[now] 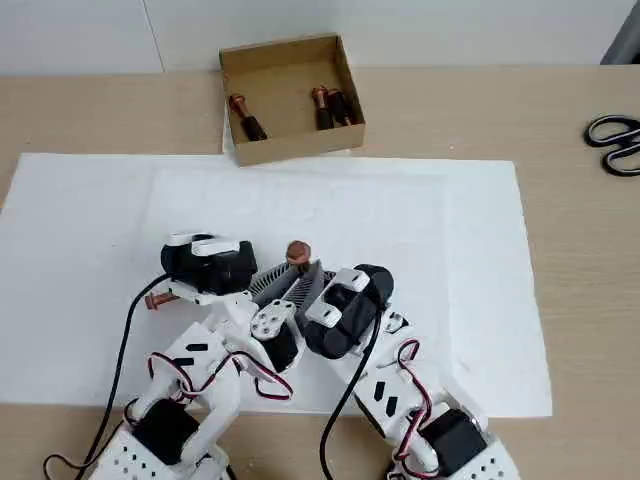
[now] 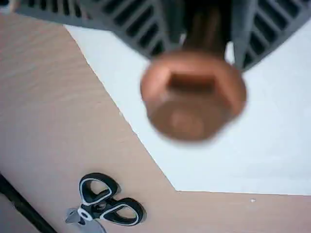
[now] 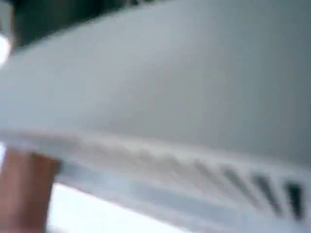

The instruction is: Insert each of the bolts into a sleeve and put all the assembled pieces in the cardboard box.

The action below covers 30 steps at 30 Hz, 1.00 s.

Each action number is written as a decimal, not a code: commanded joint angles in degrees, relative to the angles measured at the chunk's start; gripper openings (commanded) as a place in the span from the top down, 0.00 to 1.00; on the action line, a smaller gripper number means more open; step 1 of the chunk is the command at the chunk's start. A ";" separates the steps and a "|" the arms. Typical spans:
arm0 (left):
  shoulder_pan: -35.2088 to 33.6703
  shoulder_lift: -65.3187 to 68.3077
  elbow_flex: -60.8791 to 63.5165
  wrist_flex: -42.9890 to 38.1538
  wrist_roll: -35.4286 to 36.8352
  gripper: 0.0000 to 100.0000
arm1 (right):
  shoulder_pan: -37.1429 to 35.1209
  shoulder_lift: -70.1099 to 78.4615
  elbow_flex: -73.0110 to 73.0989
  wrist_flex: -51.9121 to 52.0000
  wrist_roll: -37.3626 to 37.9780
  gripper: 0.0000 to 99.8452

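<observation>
Pale wood bench [image 1: 585,260] with a white sheet [image 1: 460,250] spread on it carries the work. Near the middle, the left gripper [image 1: 296,270] is closed on a copper bolt [image 1: 298,251]. Its ribbed jaws stand on either side of the shank, and the hex-socket head juts out past their tips. The right arm [image 1: 350,300] is crowded in just to the right; how its gripper stands I cannot tell. A second copper piece [image 1: 154,298] pokes out to the left of the left arm, and whether it is held or lying I cannot say. Far off, the cardboard box [image 1: 295,143] already holds assembled pieces [image 1: 248,118]. Scissors [image 1: 615,143] lie at the far right.

I judge the insertion step is in hand. Next, shank and sleeve must be lined up end-on and pushed home, then carried to the far box.
</observation>
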 commanded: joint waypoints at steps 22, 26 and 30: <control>-9.58 0.26 1.01 0.18 -16.97 0.83 | -0.04 -0.92 -3.08 -2.24 0.53 1.00; -9.49 0.26 0.13 0.00 -16.88 0.83 | -0.04 -0.92 -3.08 -2.24 0.53 1.00; -9.49 0.62 -4.09 -2.11 -13.63 0.83 | -0.04 -0.92 -2.90 -2.24 0.53 1.00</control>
